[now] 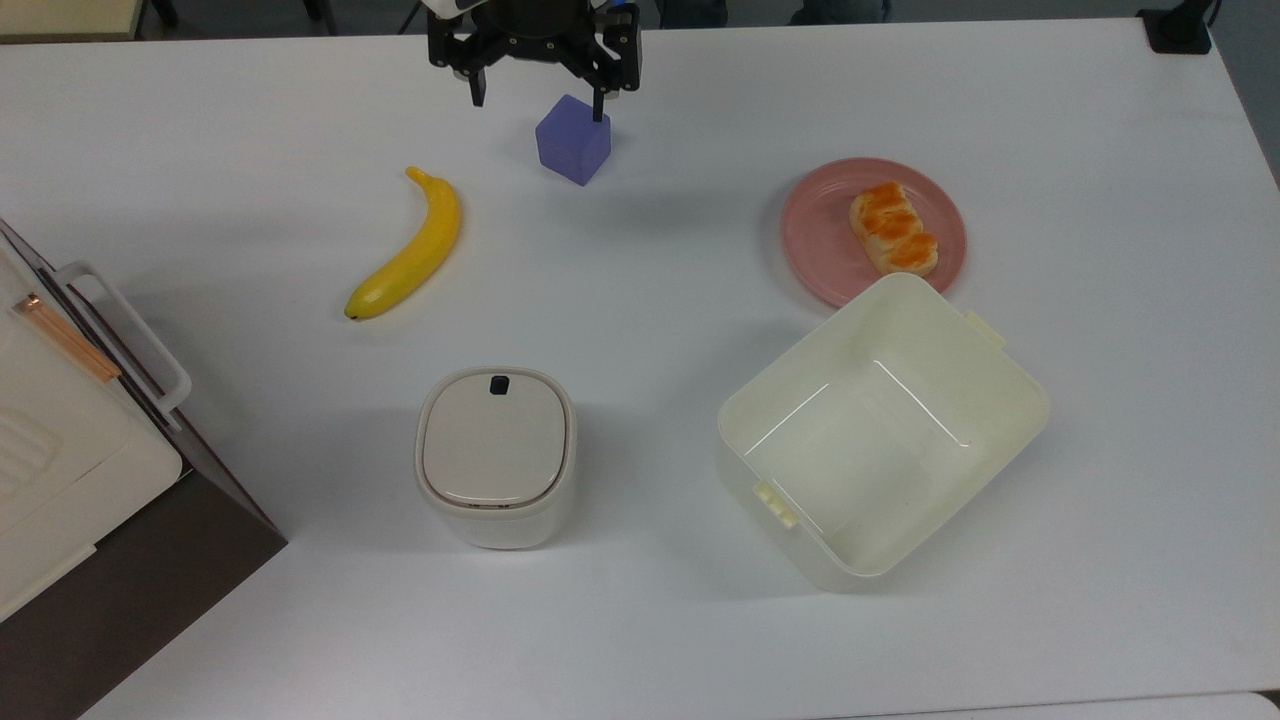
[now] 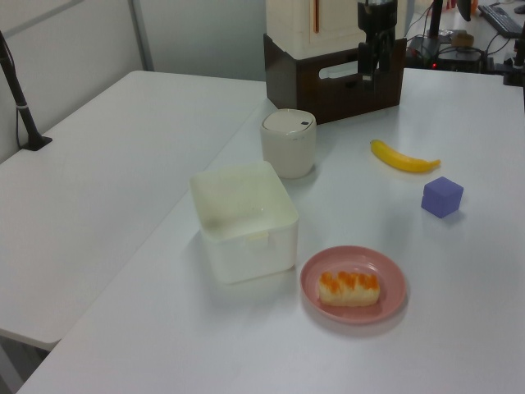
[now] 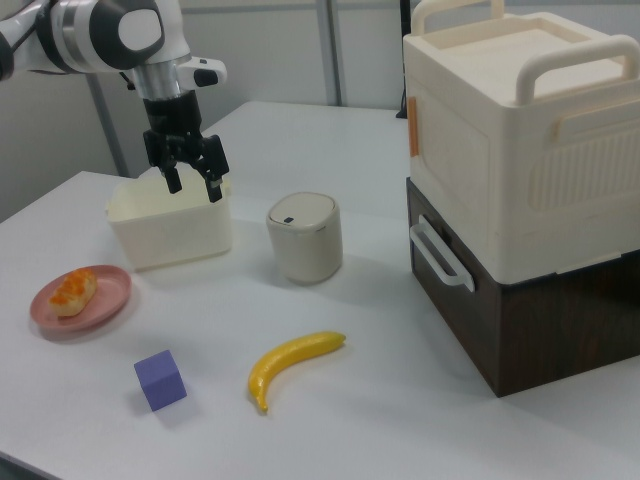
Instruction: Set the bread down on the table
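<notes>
The bread [image 1: 893,228] [image 2: 350,287] [image 3: 72,288] is a pale bun with orange glaze lying on a round pink plate [image 1: 815,235] [image 2: 394,279] [image 3: 104,301] on the white table [image 1: 650,300]. My gripper [image 1: 538,100] [image 3: 193,185] [image 2: 374,66] hangs open and empty, well above the tabletop. In the top view it is at the far edge, over a purple cube [image 1: 573,140], far to the left of the bread. Nothing is between its fingers [image 3: 213,190].
A yellow banana [image 1: 410,245] [image 3: 295,365] lies to the top view's left of the cube [image 3: 160,380]. An open cream tub [image 1: 880,430] [image 2: 244,217] stands right beside the plate. A small lidded bin [image 1: 495,455] and a big cream box [image 3: 520,150] on a brown base are nearby.
</notes>
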### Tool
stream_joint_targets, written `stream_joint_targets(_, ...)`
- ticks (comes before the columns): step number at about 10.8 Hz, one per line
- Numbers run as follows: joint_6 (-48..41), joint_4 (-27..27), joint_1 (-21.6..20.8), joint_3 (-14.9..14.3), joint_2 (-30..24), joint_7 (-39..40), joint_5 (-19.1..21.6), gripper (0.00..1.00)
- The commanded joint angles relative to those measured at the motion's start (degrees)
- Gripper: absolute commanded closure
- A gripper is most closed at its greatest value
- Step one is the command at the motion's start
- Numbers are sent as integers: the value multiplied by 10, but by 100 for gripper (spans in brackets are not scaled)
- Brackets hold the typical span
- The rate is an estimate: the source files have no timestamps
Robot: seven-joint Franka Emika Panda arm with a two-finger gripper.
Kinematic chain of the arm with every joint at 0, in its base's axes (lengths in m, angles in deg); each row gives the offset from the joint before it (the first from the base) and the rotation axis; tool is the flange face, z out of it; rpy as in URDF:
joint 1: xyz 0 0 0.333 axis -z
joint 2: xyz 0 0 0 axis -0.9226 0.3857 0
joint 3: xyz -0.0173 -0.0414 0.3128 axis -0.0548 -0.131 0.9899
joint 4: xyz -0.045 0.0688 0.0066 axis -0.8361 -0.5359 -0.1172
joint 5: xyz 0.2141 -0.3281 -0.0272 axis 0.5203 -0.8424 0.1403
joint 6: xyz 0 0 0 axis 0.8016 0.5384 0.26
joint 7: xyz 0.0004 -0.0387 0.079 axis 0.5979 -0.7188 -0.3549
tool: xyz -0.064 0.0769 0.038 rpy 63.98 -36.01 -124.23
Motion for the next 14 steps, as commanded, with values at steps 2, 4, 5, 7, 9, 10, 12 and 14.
stream_joint_targets(2,-10,2,-17,-4,3,5,11,0)
stream_joint_targets(4,-9,0,-16,-4,10,12,11,0)
stream_joint_targets(5,-9,0,-17,-4,10,12,11,0)
stream_joint_targets(7,-9,0,-17,-4,10,12,11,12)
stream_joint_targets(9,-8,-1,-17,-4,10,12,11,34)
stream_joint_targets(10,-8,-1,-17,-4,10,12,11,24)
stream_joint_targets(12,-8,-1,-29,-4,10,24,16,5)
stream_joint_targets(14,6,3,-77,-4,17,27,32,0)
